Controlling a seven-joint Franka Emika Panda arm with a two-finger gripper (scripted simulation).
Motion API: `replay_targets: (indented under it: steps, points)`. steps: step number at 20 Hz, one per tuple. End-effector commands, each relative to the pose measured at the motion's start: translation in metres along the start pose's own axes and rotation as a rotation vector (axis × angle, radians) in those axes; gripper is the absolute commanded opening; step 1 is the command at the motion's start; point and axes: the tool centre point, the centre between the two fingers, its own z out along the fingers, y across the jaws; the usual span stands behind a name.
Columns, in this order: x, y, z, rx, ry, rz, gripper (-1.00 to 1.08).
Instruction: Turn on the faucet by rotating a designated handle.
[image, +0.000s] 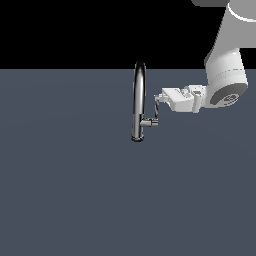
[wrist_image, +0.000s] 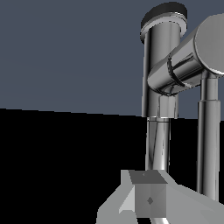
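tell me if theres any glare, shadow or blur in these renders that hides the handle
Exterior view: sharp, flat light, no cast shadows on the floor; the faucet shows bright streaks, and the handle is small beside the gripper. Wrist view: also sharp, chrome reflections banded light and dark, handle cut off at the frame's edge by the close framing.

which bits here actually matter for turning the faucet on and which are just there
Part of the job:
- faucet, tall chrome gooseneck
- handle, thin lever on the short side stub
- gripper, at the lever's upper end

Just there:
- dark floor the faucet stands on
- nothing else is in view
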Motion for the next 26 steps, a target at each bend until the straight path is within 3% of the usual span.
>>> replay_targets:
  steps: [1, 10, 26]
  points:
    - [0.01, -0.001, 0.001, 0.024, -0.021, 0.023, -1.0]
    - [0.017, 0.0, 0.002, 0.039, -0.035, 0.039, -1.0]
    - [0.012, 0.031, 0.003, 0.039, -0.035, 0.039, -1.0]
